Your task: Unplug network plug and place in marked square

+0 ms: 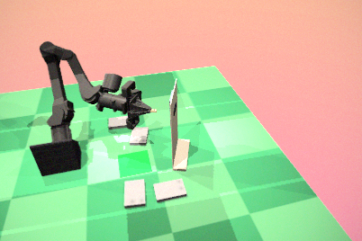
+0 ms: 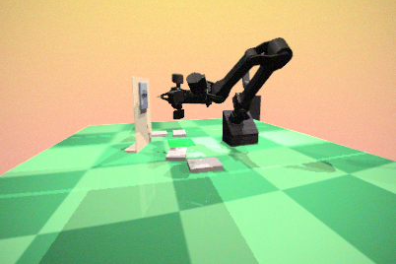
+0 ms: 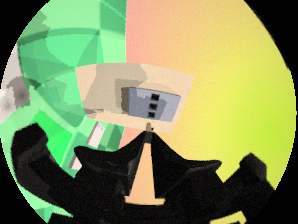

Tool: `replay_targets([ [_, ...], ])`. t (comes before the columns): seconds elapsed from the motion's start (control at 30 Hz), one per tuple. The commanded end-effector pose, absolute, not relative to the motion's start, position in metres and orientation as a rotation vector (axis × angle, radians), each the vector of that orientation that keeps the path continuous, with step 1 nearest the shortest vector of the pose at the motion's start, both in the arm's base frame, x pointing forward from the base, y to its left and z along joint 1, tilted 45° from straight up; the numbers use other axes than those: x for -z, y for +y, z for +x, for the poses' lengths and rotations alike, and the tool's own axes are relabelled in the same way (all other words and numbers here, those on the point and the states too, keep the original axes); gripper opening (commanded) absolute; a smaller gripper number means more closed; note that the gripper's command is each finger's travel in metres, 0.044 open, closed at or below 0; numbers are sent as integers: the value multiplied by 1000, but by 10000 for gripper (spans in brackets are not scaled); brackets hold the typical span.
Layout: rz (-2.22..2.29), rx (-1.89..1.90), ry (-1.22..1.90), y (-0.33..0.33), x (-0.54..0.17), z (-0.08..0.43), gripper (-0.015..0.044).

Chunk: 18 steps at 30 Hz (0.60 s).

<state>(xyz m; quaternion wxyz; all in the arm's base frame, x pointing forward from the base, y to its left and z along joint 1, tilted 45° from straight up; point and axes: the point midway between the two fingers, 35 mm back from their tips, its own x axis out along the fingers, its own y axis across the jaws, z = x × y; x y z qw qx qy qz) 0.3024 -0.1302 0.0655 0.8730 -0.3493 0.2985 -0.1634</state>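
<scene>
My gripper (image 1: 149, 110) (image 2: 163, 97) (image 3: 148, 133) is shut on the small plug (image 1: 154, 111) (image 3: 149, 126), which sticks out in front of the fingertips. The plug is tan, and its rear part is hidden between the fingers. A gap shows between the plug and the upright panel (image 1: 175, 131) (image 2: 141, 131) (image 3: 107, 90) in the top and exterior views. The blue-grey socket block (image 2: 143, 90) (image 3: 138, 106) on the panel shows three dark openings in the wrist view. The bright green marked square (image 1: 135, 164) (image 2: 181, 142) (image 3: 56, 141) lies on the table, below and to the side of the gripper.
Two pale flat blocks (image 1: 134, 192) (image 1: 169, 190) lie on the near side of the square in the top view. Two more (image 1: 139, 136) (image 1: 118, 123) lie on its far side, below the gripper. The panel's foot (image 1: 182, 154) stands on the table to the right of the square.
</scene>
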Motion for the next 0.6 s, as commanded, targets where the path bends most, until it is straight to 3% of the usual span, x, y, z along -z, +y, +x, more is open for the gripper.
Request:
replay_targets([
  [0.0,-730,341,622,-132,-69,302,0],
  [0.57,-733,340,621,-152,-104,292,0],
])
